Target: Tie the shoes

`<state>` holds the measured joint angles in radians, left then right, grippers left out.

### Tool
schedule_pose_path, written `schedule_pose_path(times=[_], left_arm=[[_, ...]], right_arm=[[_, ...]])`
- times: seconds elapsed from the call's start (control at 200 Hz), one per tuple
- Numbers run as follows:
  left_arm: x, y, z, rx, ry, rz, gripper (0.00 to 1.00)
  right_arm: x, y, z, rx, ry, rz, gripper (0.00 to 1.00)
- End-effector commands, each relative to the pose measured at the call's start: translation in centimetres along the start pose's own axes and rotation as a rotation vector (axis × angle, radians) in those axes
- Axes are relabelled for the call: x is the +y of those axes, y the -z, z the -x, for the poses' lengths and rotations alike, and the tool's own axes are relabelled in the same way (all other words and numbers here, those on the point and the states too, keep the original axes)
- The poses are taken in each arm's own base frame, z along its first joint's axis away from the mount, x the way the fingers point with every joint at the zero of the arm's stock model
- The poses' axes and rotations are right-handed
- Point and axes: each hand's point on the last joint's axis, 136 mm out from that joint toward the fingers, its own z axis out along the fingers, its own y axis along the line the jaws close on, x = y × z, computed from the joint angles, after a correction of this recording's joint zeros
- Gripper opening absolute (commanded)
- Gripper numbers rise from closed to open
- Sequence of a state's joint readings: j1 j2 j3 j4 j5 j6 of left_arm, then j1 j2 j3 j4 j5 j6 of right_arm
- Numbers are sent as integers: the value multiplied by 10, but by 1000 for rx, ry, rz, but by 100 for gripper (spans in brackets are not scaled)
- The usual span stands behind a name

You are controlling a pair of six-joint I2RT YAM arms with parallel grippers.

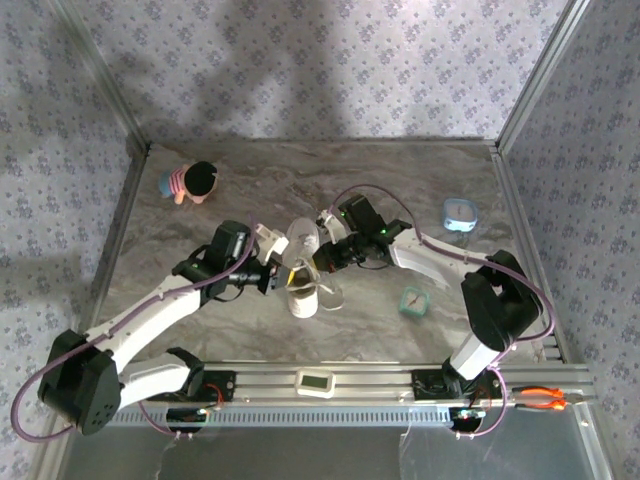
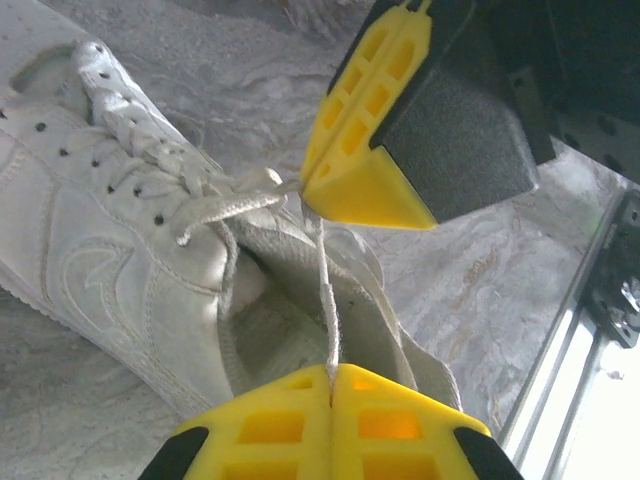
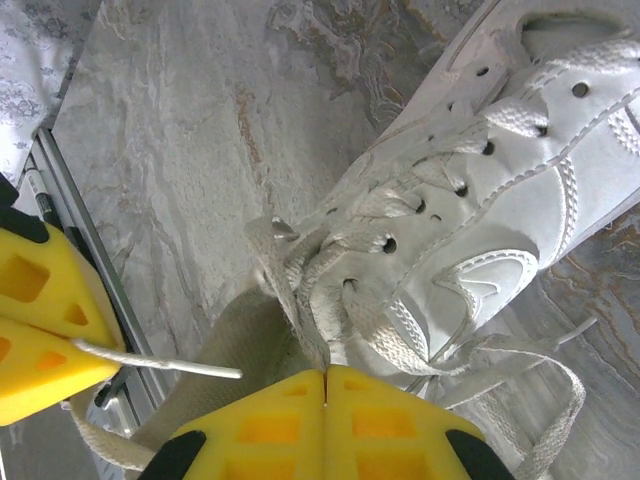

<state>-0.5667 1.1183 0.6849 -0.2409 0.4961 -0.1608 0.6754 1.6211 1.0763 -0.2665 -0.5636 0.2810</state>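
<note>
White sneaker (image 1: pixel 303 298) at centre of table (image 1: pixel 420 190), between your two tools. Left tool (image 2: pixel 332 372) pressed together on thin strand of laces (image 2: pixel 326 300). Right tool (image 3: pixel 325 378) likewise pinched tight on strand beside tongue. Shoe looks light, upper soft and creased; likely slides or tips if you pull hard. Laces flat, limp, probably slick. Better hold: mid-strand near eyelets, not loose ends. Doll (image 1: pixel 190 183) well apart, far left.

No legible text or labels
</note>
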Motion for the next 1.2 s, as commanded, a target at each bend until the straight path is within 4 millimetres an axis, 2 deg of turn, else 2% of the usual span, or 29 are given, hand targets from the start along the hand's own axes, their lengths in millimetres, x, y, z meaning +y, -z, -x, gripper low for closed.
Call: schedule_pose_path(times=[0.0,0.33,0.78,0.979,1.194], left_arm=[[7,-1,23,-80,7,53,1],[10,-11,32,-109,20,53,1],[9,-19,22,-87,33,46,0],[10,-30,25,-92,29,41,0],[11,-38,17,-62,30,48,0]], right_arm=[[9,14,12,-32,1,2,0],[10,16,16,-43,-11,17,0],[9,17,20,-58,-34,24,0],[9,15,20,-60,-47,28,0],[3,16,20,-61,-65,5,0]])
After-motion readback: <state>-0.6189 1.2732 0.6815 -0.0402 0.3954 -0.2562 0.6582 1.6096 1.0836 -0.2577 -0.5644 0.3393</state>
